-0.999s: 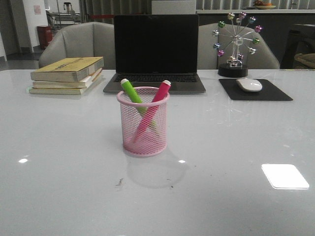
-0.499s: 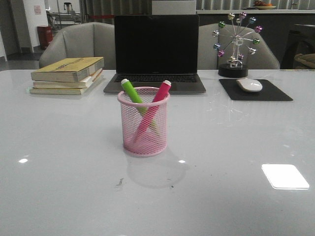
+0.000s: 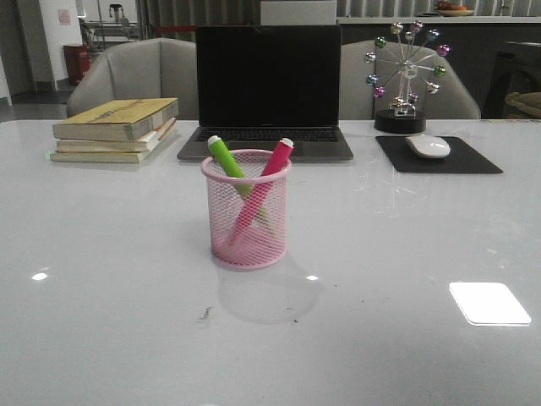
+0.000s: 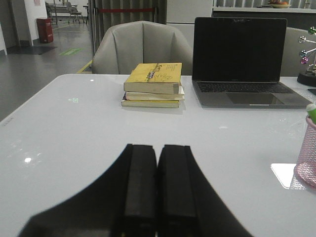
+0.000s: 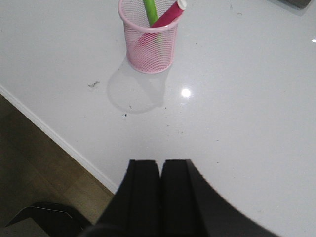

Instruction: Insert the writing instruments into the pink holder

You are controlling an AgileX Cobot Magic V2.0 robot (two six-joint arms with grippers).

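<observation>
Inside the pink holder, green marker and pink marker lean crossed (light, rigid, likely slippery). Grasp their exposed upper ends; left gripper and right gripper are closed, empty.

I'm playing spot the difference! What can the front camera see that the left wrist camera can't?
Only the front view shows the magenta pen, the mouse on its black pad, and the whole ferris-wheel toy. Only the left wrist view shows the left pincer, closed and empty. Both show the books, laptop, pink holder and green pen.
</observation>
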